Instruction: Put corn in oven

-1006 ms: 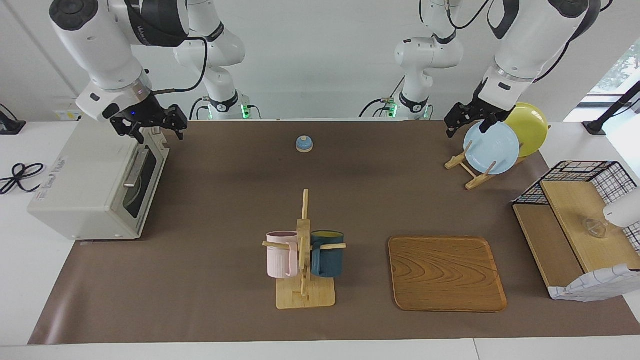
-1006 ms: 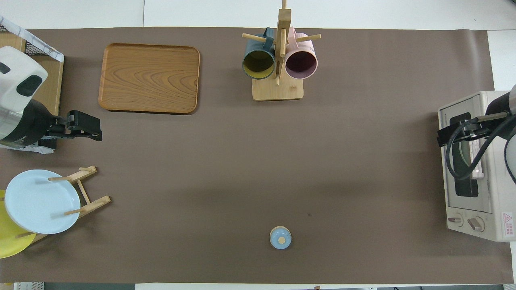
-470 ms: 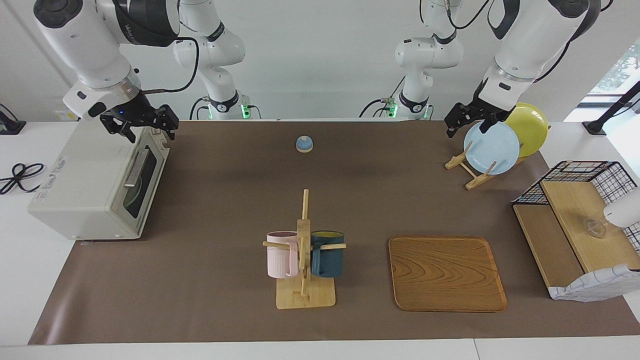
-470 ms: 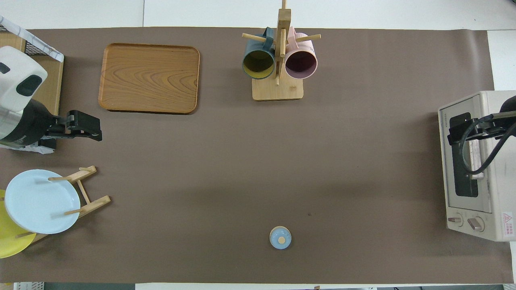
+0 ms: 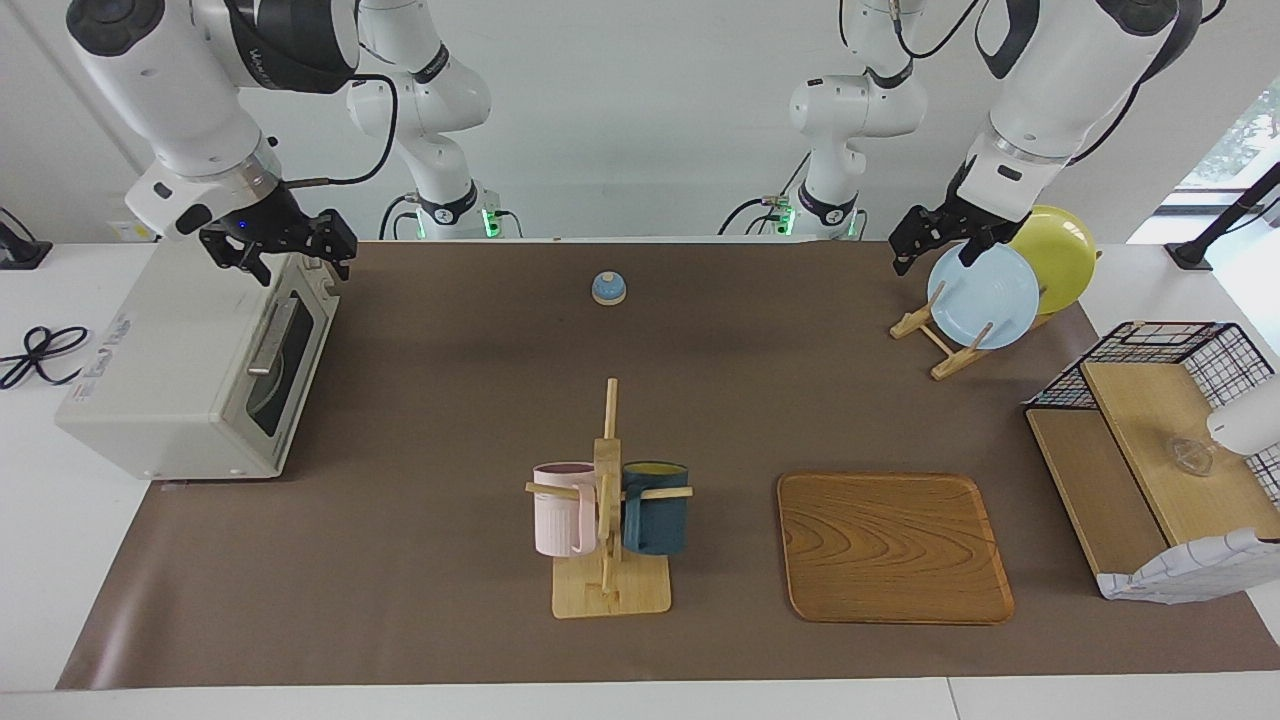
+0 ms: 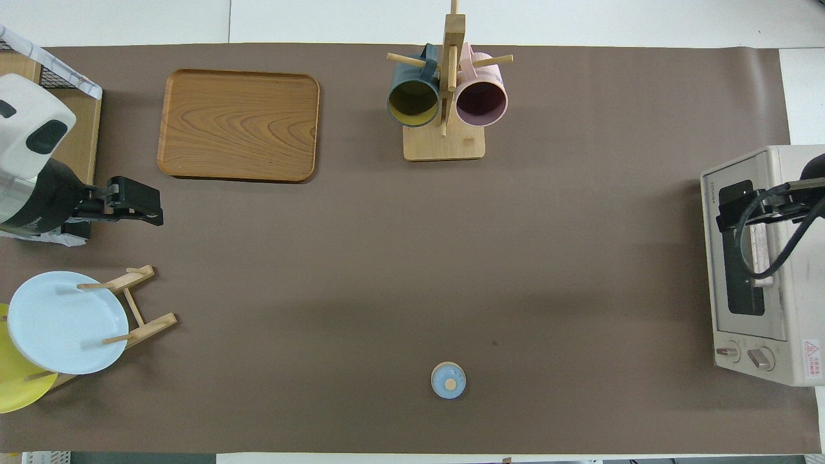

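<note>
We saw no corn anywhere; the oven [image 5: 190, 370] sat shut at the right arm's end. Our right gripper [image 5: 290, 255] hung spread above it, and our left gripper [image 5: 935, 240] waited spread beside the plates [image 5: 985, 295].

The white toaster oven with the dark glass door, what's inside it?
The white toaster oven has its door shut. Something round and pale shows dimly through the dark glass door; no yellow corn is visible. The rest inside is hidden.
</note>
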`<state>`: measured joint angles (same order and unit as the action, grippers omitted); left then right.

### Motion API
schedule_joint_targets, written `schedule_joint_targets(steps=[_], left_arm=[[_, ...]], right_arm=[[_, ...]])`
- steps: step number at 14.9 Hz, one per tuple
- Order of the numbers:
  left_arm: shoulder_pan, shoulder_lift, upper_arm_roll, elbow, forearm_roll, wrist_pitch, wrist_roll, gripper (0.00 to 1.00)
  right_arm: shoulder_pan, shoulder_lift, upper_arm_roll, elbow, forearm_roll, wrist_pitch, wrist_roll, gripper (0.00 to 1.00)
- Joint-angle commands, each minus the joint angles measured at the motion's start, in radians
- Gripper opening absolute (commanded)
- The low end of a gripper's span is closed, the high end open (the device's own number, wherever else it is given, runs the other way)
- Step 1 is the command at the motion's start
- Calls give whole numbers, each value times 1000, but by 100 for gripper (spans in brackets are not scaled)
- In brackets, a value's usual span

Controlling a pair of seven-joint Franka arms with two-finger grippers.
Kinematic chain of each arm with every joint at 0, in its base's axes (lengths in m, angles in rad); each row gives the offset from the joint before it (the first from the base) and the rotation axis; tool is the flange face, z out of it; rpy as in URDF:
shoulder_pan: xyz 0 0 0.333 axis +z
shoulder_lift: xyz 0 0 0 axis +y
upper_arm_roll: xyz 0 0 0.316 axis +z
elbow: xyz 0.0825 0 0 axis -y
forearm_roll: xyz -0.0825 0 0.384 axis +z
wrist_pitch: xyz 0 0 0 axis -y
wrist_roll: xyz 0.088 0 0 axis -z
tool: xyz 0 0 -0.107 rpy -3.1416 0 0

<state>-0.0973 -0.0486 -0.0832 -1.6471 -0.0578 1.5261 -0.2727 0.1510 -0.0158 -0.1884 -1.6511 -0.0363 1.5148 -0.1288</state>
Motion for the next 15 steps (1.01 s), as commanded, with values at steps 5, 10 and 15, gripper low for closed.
schedule_joint_targets(steps=[5,10,15], left_arm=[[11,0,-7,13,6,-10,3,100],[11,0,-7,13,6,-10,3,100],[11,0,-7,13,6,-10,3,100]], right_arm=[[-16,5,-6,14,27,1,9,100],[-27,5,-6,14,29,7,8,100],[-30,10,-3,14,27,10,8,100]])
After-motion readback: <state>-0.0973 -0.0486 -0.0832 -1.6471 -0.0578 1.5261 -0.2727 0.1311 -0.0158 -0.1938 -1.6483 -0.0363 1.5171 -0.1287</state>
